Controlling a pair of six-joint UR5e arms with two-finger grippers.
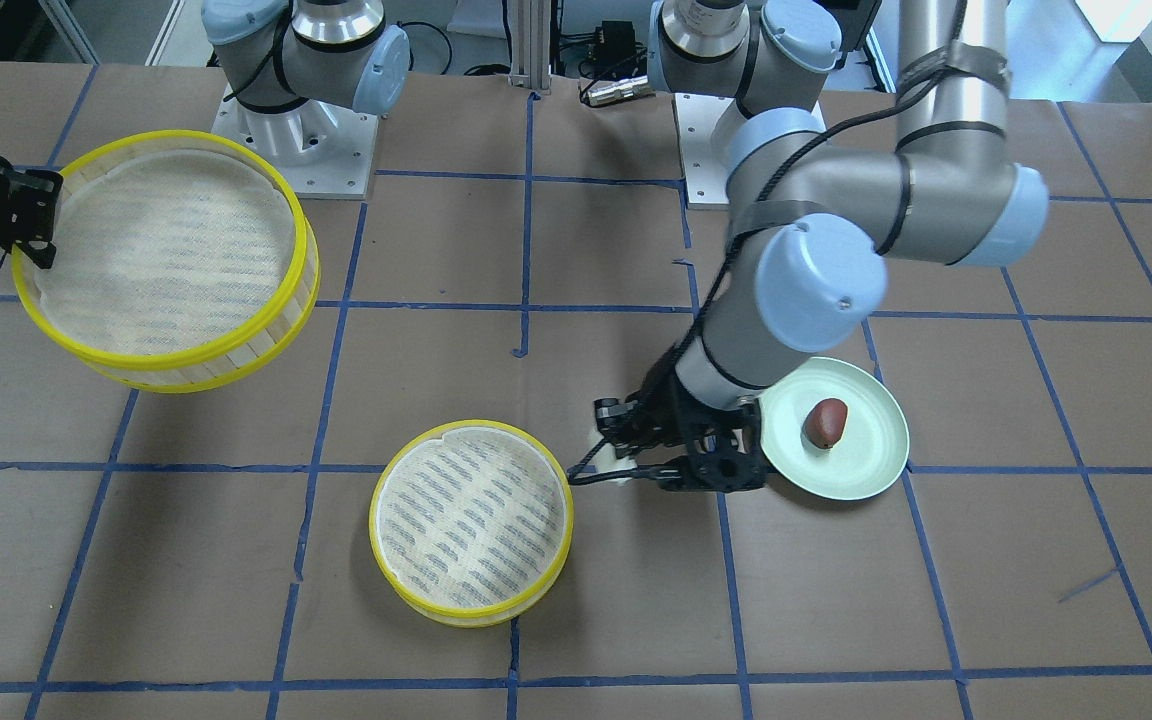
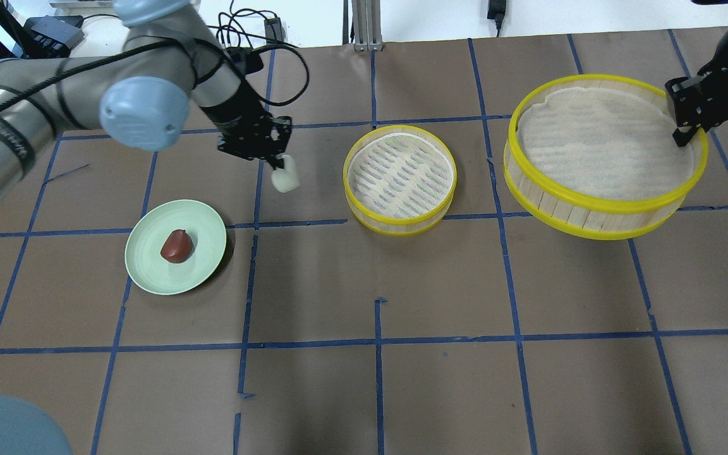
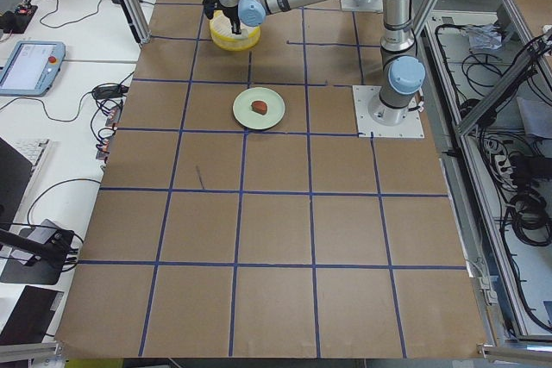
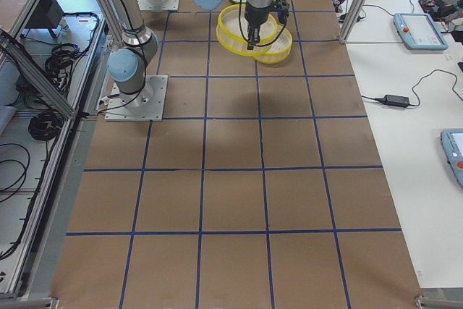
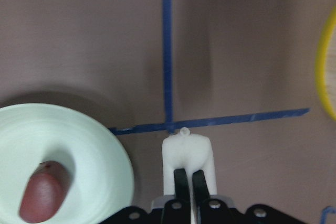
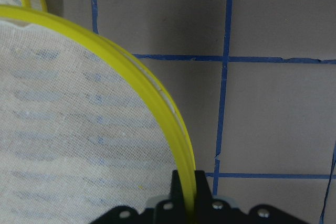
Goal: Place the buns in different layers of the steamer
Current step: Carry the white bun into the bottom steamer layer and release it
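The white bun (image 2: 285, 180) hangs in the left tool (image 2: 277, 165) above the tabletop (image 2: 376, 392), between the pale green plate (image 2: 146, 275) toward the left edge and the resting steamer layer (image 2: 402, 222), which sits about midway between the left and right edges. The dark bun (image 2: 176, 246) lies on the plate.

The likeliest trouble is the hold on the white bun. In the left wrist view the tool's fingers stand almost together, pinching only a narrow part of the bun's top, and most of the bun hangs free below them. A soft bun held that way could slip out on the way across. It could also catch the resting layer's yellow rim if it travels low (the bun looks close to rim height, though I cannot tell exactly).

The second risk is at the right edge. There the right tool (image 2: 685, 129) is clamped on a single spot of the rim of the lifted steamer layer (image 2: 604, 203), one finger inside and one outside. That layer hangs tilted clear of the tabletop, with all its weight to one side of the grip. A jolt could swing it or pull it loose.
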